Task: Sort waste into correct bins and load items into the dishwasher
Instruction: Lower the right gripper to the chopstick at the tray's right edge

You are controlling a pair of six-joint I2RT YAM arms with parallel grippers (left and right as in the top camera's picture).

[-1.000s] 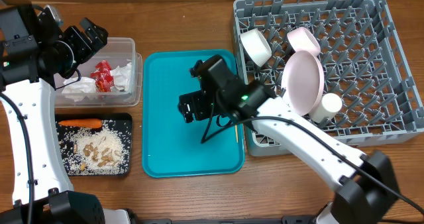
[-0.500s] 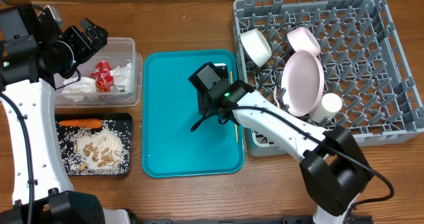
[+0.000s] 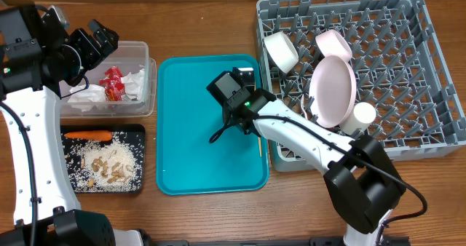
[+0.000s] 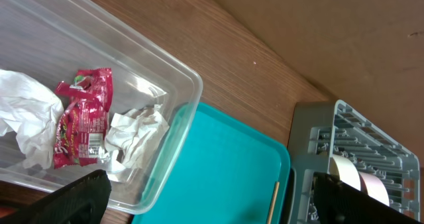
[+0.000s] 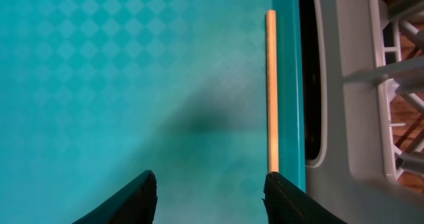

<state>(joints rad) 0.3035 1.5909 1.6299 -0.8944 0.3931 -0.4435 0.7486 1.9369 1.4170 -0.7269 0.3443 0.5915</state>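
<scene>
1. Overhead: left hand [image 3: 100, 38] hangs at the clear tub [image 3: 149, 78]; right hand [image 3: 245, 77] hangs over the teal tray [image 3: 182, 129].
2. Left wrist: left hand spread wide, empty; red wrapper [image 4: 79, 121] lies in the tub.
3. Right wrist: right hand parted, empty; wooden stick [image 5: 271, 91] lies along the tray's right edge.

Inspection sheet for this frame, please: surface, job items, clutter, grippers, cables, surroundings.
Surface: wooden table, teal tray at centre.
Job's things: wooden stick along teal tray's right edge; red wrapper and napkins in clear tub; carrot and rice scraps in black tray; pink plate, bowls, cup in dish rack.
Clutter: nothing seen.
Grippers: left gripper open near the clear tub; right gripper open above the teal tray, beside the stick, empty.
Cables: black cable looping off right arm over tray.
Surroundings: brown board behind the table.
</scene>
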